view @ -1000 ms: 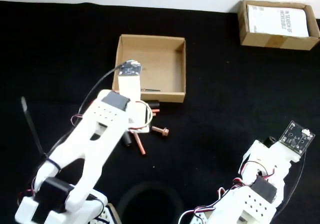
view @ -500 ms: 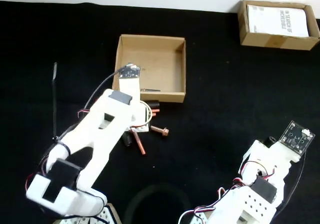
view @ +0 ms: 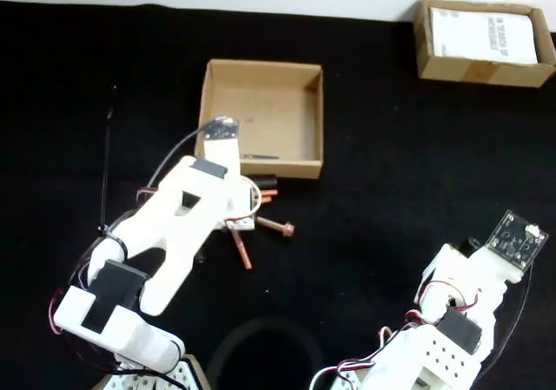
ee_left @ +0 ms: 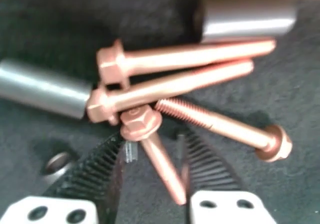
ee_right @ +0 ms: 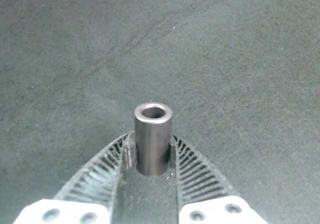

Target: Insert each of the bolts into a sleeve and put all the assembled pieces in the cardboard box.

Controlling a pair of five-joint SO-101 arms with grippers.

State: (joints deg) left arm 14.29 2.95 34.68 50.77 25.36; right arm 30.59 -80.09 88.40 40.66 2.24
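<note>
1. The black desk (view: 391, 147) carried everything.
2. The box (view: 291, 169) stood just beyond the left claw. It showed bare cardboard floor and a thin dark line by its near wall, and I could make out no assembled piece inside.
3. The far box (view: 478, 73), well apart from both claws, held a white sheet (view: 482, 34).
4. The left claw (ee_left: 150, 141) hung released, its jaws astride one bolt (ee_left: 159, 168) whose head pointed away from it.
5. The right claw (ee_right: 152, 140), well apart from the pile, was clenched on an upright sleeve (ee_right: 153, 126) with its bore up.
6. Three more bolts (ee_left: 185, 57) and two sleeves (ee_left: 42, 87) lay heaped just past the left claw's tips, seemingly touching that head.
7. As I judged it, the left claw should close on the shank alone, short of the head. That way the pile would stay put and the bolt would lift straight.
</note>
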